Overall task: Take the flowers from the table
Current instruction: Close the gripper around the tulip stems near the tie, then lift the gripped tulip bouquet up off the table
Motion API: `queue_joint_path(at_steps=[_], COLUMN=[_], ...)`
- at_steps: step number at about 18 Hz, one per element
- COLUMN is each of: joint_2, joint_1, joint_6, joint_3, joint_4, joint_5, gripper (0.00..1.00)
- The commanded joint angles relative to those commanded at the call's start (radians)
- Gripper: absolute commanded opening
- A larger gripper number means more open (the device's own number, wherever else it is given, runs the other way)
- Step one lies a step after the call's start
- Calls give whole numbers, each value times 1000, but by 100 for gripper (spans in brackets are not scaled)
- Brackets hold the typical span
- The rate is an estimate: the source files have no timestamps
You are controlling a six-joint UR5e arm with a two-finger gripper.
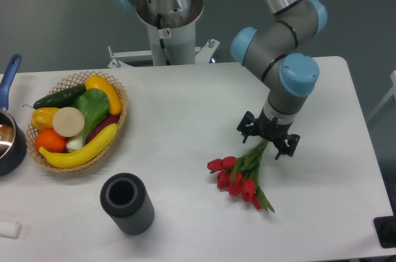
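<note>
**On the table, right of centre: tulips flat, gripper over the stems**

On the white table (pixel 185 119), right of centre, the flowers (pixel 242 174) lie flat. Red heads point toward the front edge, green stems run up and back to the right, and the upper ends disappear under the gripper (pixel 268 136).

Handling, my read: light, soft, floppy. The stems should flex rather than lever, so the heads will likely droop if it's lifted from one end. The petals look crushable, so keep off the heads. Best hold is the bunched stems where they are tightest, across the bundle, not along it. The stems look smooth and thin and could slide through a loose pinch, so it needs a firm close. It's low on the surface, so the fingers must come almost down to the tabletop.

The gripper sits directly above the stem section, fingers splayed on either side of the bundle, apparently open. No sign it has hold of anything; the bunch rests on the table. Whether it touches the stems I can't tell from this angle.

Further out: black ribbed cylinder (pixel 127 203) front left, well apart. Wicker basket (pixel 121 117) of fruit and veg far left, dark pan (pixel 8 139) at the left edge. Nothing near the lift path.
</note>
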Motion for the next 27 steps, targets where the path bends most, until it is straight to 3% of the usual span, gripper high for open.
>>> queue_joint_path(at_steps=[13, 15, 21, 27], joint_2=[-43, -43, -34, -18], joint_1=[-9, -9, -11, -8], joint_6=[3, 3, 6, 2], joint_3=[-18, -22, -22, -18], joint_4=[63, 74, 75, 72], joint_5=[12, 12, 23, 23], gripper=[100, 90, 40, 21])
